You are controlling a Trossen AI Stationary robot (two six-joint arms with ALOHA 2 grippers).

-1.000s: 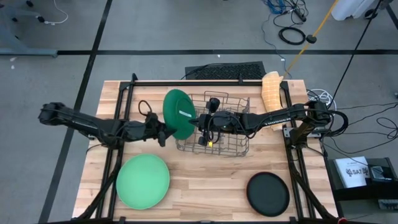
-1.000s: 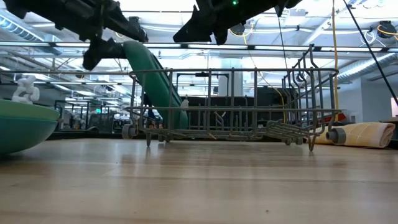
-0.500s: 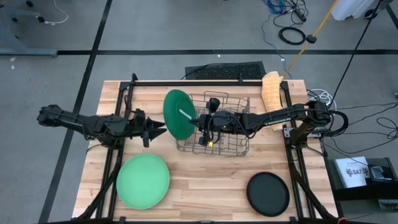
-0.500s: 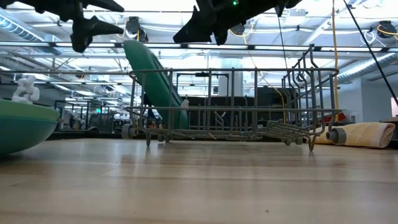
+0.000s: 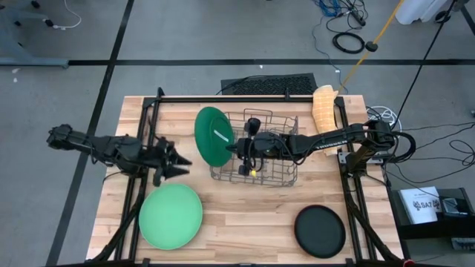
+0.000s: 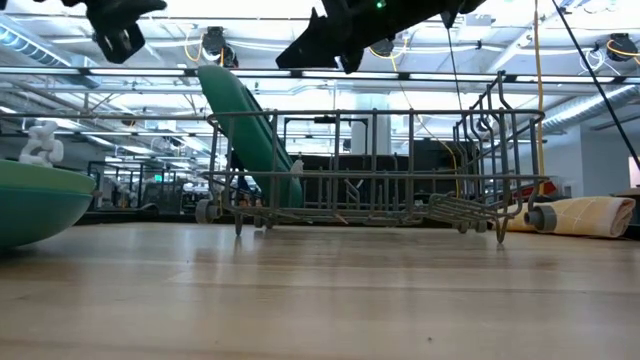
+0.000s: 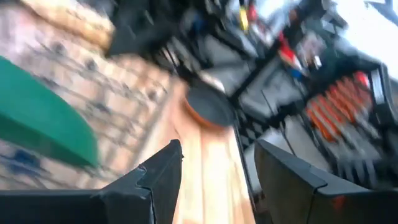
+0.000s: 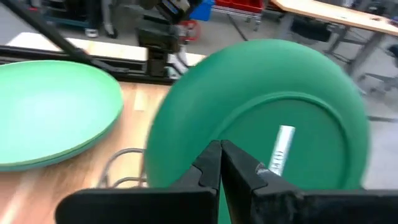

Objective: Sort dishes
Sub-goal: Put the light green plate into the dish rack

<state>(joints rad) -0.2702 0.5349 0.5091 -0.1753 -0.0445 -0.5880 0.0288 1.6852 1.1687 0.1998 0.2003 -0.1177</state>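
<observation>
Sorting stage with 1 of 3 plates racked. The teal-green plate [image 5: 211, 136] stands on edge, tilted, at the left end of the grey wire rack [image 5: 269, 157], a white label on its back (too small to read). The right gripper [image 5: 241, 149], fingers pressed together with nothing between them, sits over the rack just beside that plate, apparently steadying it rather than holding it. The left gripper [image 5: 178, 165] hangs above the wooden worktop [image 5: 245, 215] between the rack and the light-green plate [image 5: 171, 216], fingers spread and empty.

Step in hand (judged): transition from the racked plate to the next dish. The light-green plate lies flat near the worktop's front left; the small plate [image 5: 320, 231] lies black face up at front right, well apart from both grippers. The next move calls for the left gripper to descend to the light-green plate's rim and catch its thin edge. The letters "SA7" show on the white box at the right.
</observation>
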